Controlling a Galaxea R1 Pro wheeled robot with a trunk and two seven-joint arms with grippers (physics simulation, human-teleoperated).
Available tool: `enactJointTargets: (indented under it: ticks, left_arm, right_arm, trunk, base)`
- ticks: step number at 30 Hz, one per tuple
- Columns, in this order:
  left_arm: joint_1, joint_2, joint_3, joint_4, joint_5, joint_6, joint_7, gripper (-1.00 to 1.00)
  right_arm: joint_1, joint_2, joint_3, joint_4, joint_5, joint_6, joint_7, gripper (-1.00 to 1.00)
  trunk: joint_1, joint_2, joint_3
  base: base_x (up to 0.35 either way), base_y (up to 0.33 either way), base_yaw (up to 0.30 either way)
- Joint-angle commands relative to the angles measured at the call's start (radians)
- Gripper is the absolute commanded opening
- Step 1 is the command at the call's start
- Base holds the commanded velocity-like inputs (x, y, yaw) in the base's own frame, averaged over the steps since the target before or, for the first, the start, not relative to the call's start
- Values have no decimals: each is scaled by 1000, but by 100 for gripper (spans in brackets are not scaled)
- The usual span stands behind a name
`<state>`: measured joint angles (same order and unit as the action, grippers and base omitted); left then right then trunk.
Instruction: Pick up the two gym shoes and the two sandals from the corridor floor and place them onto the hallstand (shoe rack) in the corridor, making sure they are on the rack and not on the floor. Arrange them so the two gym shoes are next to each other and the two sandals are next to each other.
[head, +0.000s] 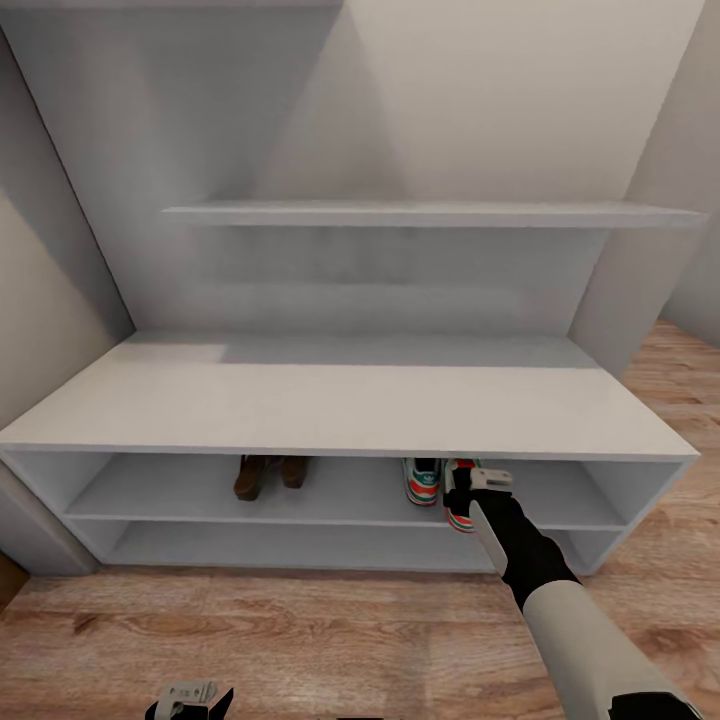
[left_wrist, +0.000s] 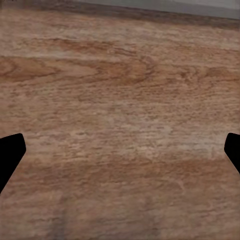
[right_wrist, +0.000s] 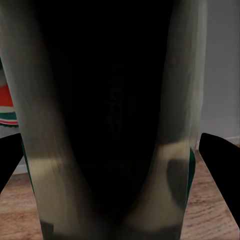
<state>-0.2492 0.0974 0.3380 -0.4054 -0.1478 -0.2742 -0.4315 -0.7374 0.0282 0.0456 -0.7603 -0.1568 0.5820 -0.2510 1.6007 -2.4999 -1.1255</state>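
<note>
Left end effector hangs wide open, empty, over the corridor floor; right end effector grips a gym shoe at the hallstand's upper shelf front edge, beside the other gym shoe; sandals lie shelf-left

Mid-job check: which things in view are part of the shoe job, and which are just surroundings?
Part of the job:
- hallstand
- two sandals, upper tier
- gym shoe on that tier
- second gym shoe at the tier's front edge, at the right hand
- corridor floor
- left hand, open over the floor

Surroundings:
- wall shelf
</note>
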Motion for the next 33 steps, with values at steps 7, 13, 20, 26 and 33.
enactJointTargets:
  ticks: [7,13,20,26,33]
  left_arm:
    - [-1,-1,9,0,-11,-5,-6,100]
    - [-1,-1,9,1,-11,-5,-6,100]
    - [-1,-1,7,1,-11,-5,-6,100]
    - [-1,-1,8,1,-10,-4,-6,100]
    - [-1,-1,9,2,-10,-3,-6,100]
  right_arm:
    - [0,-2,2,-2,-10,3,-10,-100]
    - [0,-2,2,-2,-10,3,-10,-100]
    - [0,-2,2,-2,-10,3,-10,-100]
    - [0,-2,2,-2,-10,4,-10,-100]
    - [0,-2,1,-2,-10,4,-10,-100]
  trunk:
    - [2,-2,-31]
    - [2,-2,-35]
    - [2,-2,-35]
    - [2,-2,-35]
    - [2,-2,-35]
  base:
    - [0,0,0]
    - [0,0,0]
    - [0,0,0]
    - [54,0,0]
    - [129,0,0]
